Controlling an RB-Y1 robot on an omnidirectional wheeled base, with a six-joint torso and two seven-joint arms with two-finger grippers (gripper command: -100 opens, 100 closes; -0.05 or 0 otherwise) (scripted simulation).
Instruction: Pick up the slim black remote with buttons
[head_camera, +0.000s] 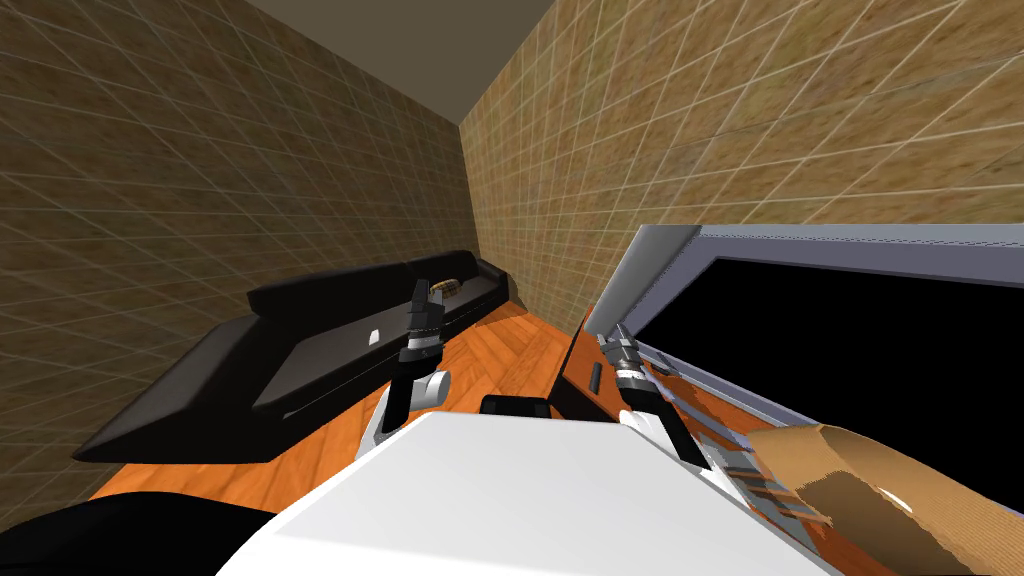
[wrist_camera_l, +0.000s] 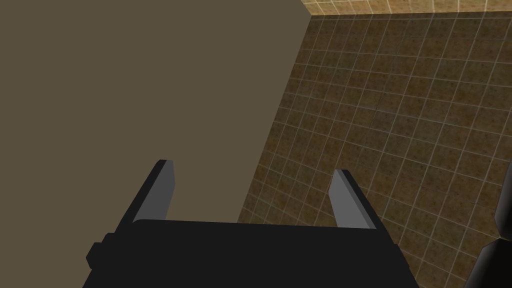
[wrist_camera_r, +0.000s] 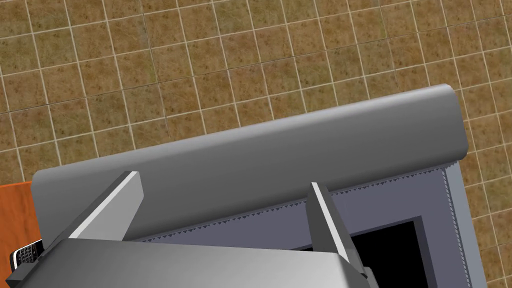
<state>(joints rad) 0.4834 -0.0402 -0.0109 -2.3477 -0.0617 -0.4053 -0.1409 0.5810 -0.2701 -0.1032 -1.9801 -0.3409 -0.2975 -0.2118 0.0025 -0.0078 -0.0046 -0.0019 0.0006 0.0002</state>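
The slim black remote (wrist_camera_r: 26, 253) lies near the orange wooden stand's (wrist_camera_r: 15, 210) edge, just left of the right gripper (wrist_camera_r: 223, 180), the nearer one, fingers spread, its length seemingly running alongside them; the left gripper (wrist_camera_l: 253, 167) is spread too.

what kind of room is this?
Likely a living room: a long black sofa along the wall, a big grey-framed TV opposite it, and an orange wood floor between them.

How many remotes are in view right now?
1: a slim black remote lies on the wooden stand, beside the right end effector and in front of the grey-framed screen. Others could be hidden behind the cardboard box.
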